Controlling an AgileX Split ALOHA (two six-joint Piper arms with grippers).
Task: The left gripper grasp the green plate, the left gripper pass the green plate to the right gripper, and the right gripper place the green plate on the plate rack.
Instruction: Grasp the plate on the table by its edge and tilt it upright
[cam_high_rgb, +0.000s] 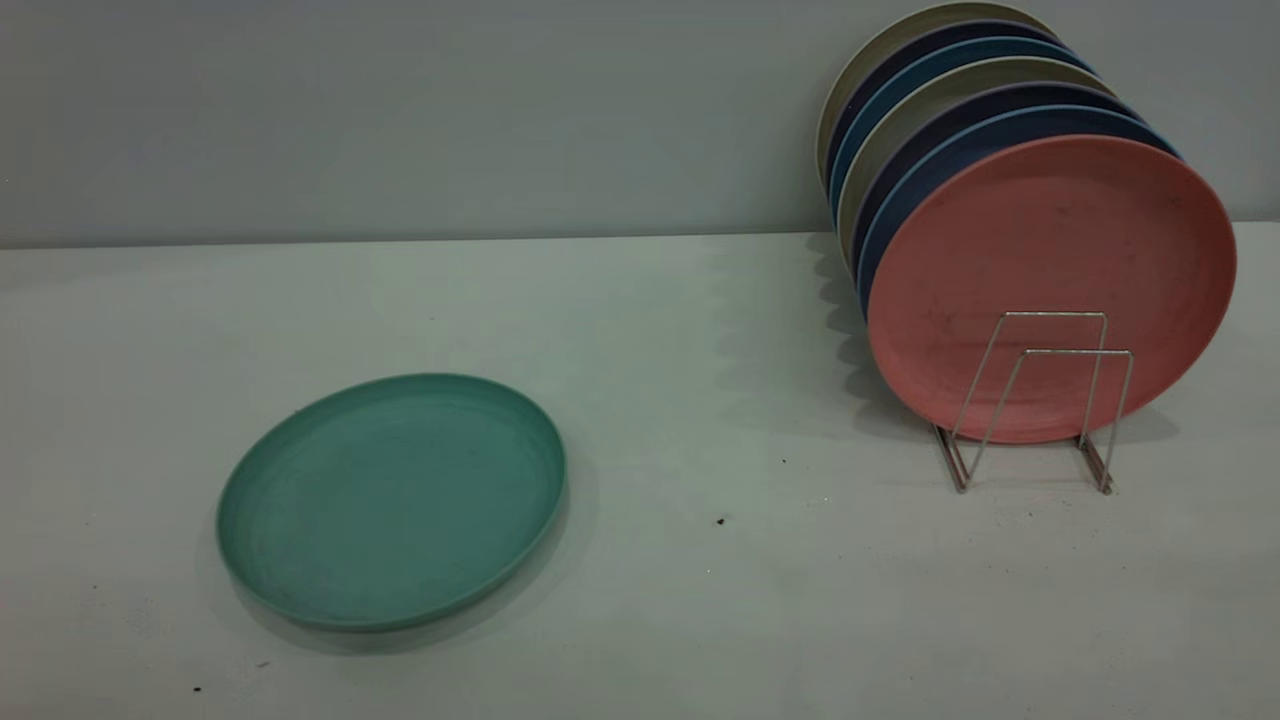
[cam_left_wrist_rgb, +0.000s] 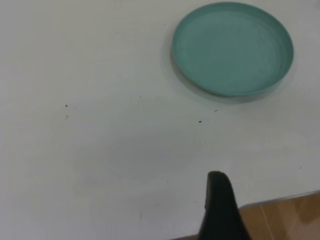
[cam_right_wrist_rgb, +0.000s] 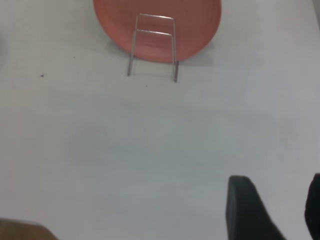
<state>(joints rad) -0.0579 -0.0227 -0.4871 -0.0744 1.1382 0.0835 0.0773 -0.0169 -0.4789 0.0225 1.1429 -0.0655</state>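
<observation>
I am seeing the green plate (cam_high_rgb: 392, 500) lying flat on the worktop (cam_high_rgb: 700, 600), far from the plate rack (cam_high_rgb: 1040, 400), right end effector (cam_right_wrist_rgb: 272, 210) partly open, left end effector (cam_left_wrist_rgb: 222, 210), cannot tell its grip

A pale grey wall (cam_high_rgb: 400, 110) filled the upper third of the exterior view, plain and unmarked. Below it a white worktop (cam_high_rgb: 700, 600) ran across the whole frame, meeting the wall in a straight line. Soft shadows fell on the worktop toward the upper right. Small dark specks (cam_high_rgb: 720, 521) dotted it near the centre and at the lower left. In the left wrist view, a brown wooden floor (cam_left_wrist_rgb: 285, 217) showed past the worktop's edge at the lower right.
</observation>
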